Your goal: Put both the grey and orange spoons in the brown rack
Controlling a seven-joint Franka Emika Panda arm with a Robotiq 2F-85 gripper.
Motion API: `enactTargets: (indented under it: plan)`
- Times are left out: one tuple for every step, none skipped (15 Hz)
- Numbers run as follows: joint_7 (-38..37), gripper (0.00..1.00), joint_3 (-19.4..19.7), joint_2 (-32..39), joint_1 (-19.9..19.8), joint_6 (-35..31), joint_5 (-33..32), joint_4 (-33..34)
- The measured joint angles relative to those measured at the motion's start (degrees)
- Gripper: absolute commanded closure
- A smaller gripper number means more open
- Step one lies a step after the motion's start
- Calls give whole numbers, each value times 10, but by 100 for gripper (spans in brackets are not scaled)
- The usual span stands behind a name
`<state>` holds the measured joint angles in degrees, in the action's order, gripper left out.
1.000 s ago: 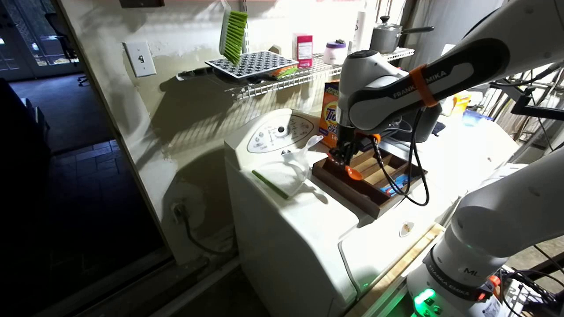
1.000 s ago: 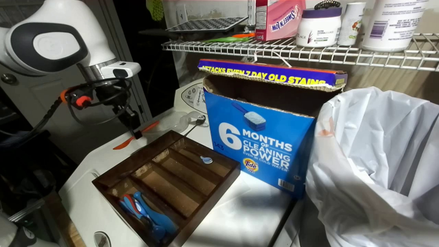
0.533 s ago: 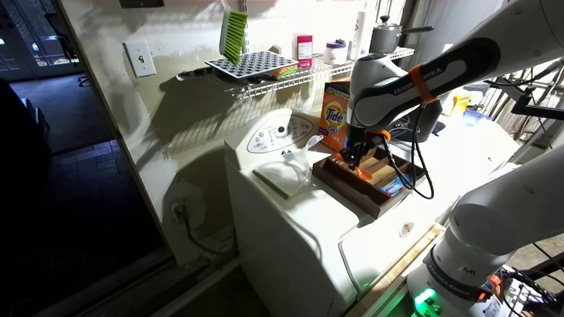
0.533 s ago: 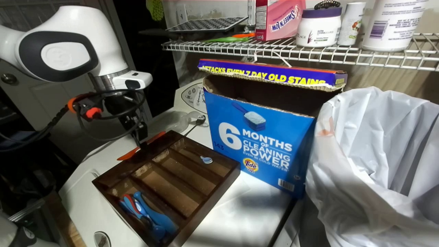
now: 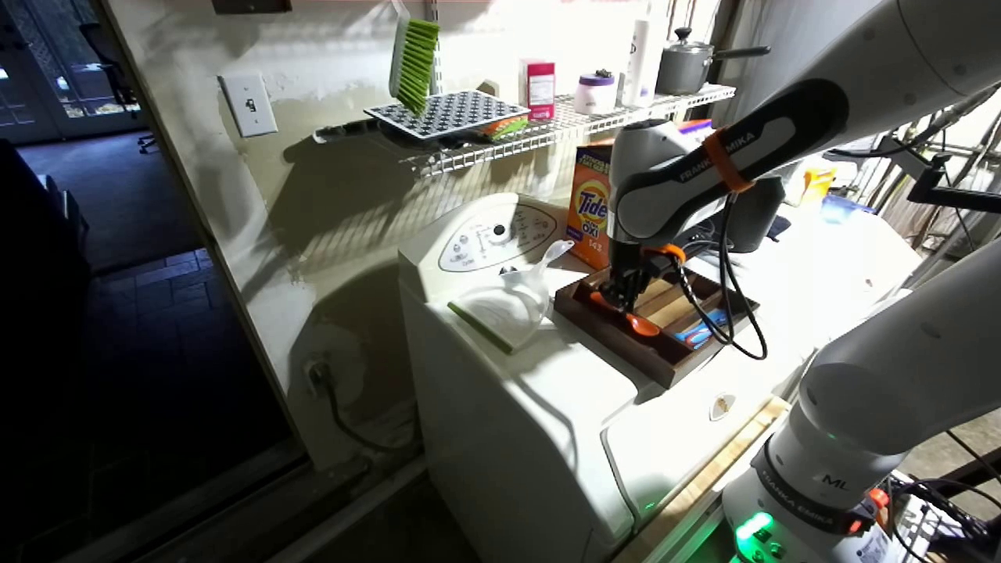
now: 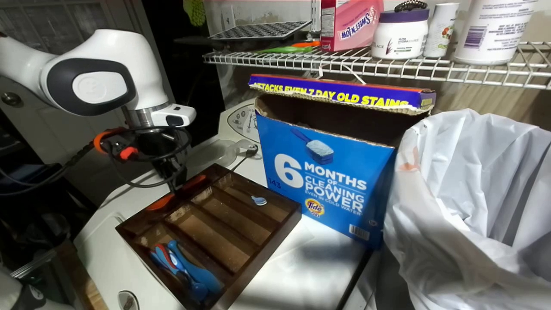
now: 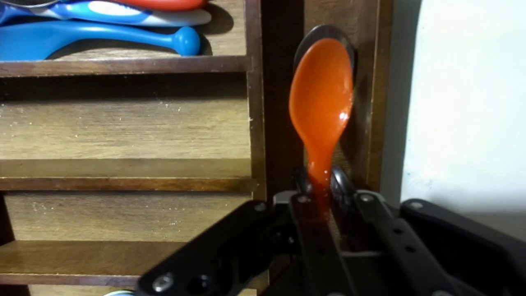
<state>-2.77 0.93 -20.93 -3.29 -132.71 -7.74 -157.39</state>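
The orange spoon (image 7: 322, 90) is held bowl-outward over the long side compartment of the brown rack (image 7: 255, 123). It also shows in both exterior views (image 5: 643, 325) (image 6: 160, 202), low inside the rack (image 5: 618, 344) (image 6: 275, 241) along its edge compartment. My gripper (image 7: 320, 181) is shut on the spoon's handle, one finger on each side; it also shows in both exterior views (image 5: 626, 305) (image 6: 174, 189). A dark grey oval (image 7: 324, 29) shows behind the orange bowl in that compartment; it looks like the grey spoon's bowl, mostly hidden. I cannot tell whether the spoons touch.
Blue utensils (image 6: 193, 271) lie in a rack compartment, and a small pale blue spoon (image 6: 259, 200) in another. A Tide box (image 6: 327, 172) stands beside the rack. A clear dustpan (image 5: 500, 309), a wire shelf (image 6: 387, 69) and a white-bagged bin (image 6: 465, 193) are around.
The gripper carried the orange spoon a little sideways and down into the side compartment. The rack has not moved.
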Motion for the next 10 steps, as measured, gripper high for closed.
enactTargets:
  plan:
    - [0, 96, 0, 4, 0, 0, 2, 0]
    - [0, 59, 0, 6, 0, 0, 3, 0]
    - [0, 58, 0, 9, 0, 0, 4, 0]
    - [1, 52, 0, 10, 0, 0, 7, 0]
    - [2, 45, 0, 10, 1, 0, 9, 0]
    - [3, 37, 0, 10, 2, 0, 10, 1]
    - [3, 31, 0, 9, 3, 0, 10, 1]
    - [3, 25, 0, 7, 5, 0, 10, 2]
    - [2, 17, -1, 3, 5, 0, 10, 3]
    - [2, 11, -3, -2, 6, 0, 10, 3]
